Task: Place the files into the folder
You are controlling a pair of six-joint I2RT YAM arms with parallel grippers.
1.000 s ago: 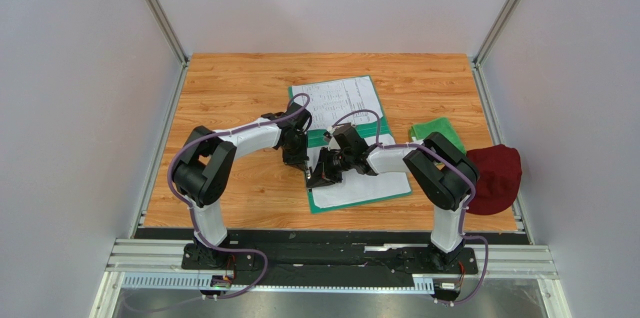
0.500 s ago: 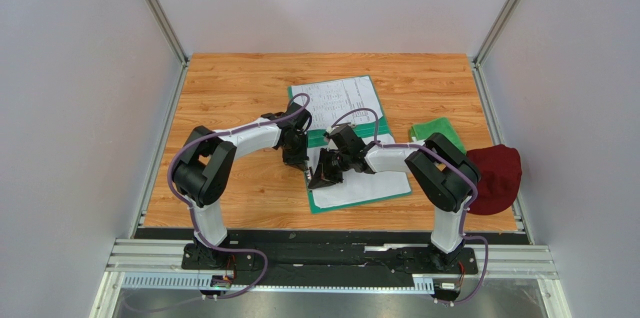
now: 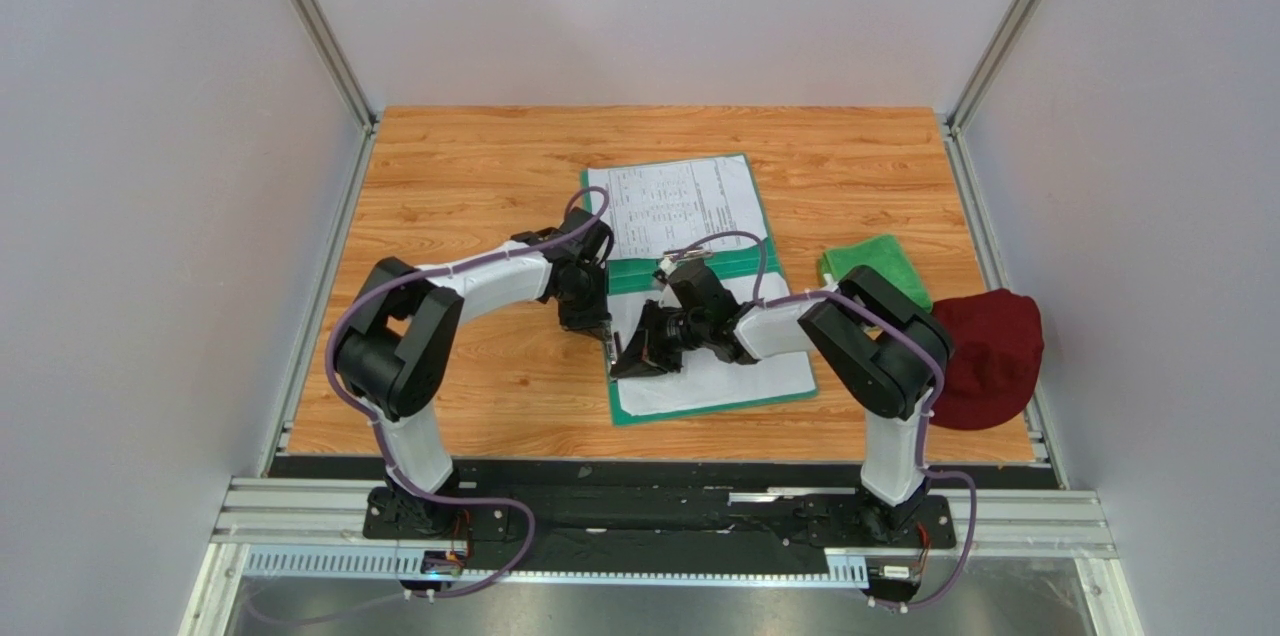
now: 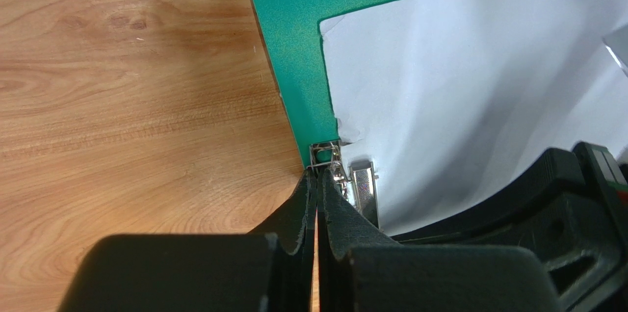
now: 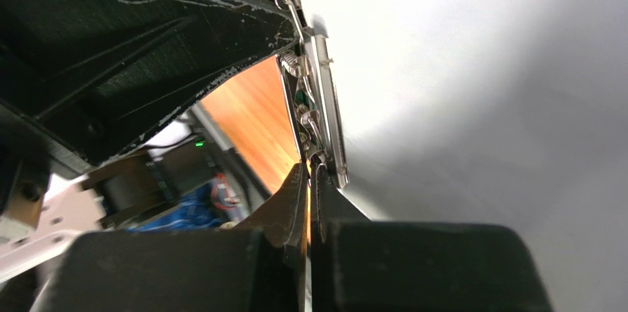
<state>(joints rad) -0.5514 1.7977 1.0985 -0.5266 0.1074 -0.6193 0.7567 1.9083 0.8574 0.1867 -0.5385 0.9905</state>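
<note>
step in hand: working the spring clip (image 4: 357, 179) at the left edge of the folder's near cover. files (image 4: 472, 69) lie on the folder, mid-table, blank side up at the near end. left gripper (image 4: 317, 179) jaws together, tips on the clip's end. right gripper (image 5: 309, 172) likewise from the opposite side. can't tell if either pinches wire. next, i reckon: seat the clip on the sheets without skewing them.

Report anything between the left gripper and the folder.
Nothing visible does. The shut left gripper sits at the edge of the folder, beside its metal clip; the right gripper is at that clip, over the files.
</note>
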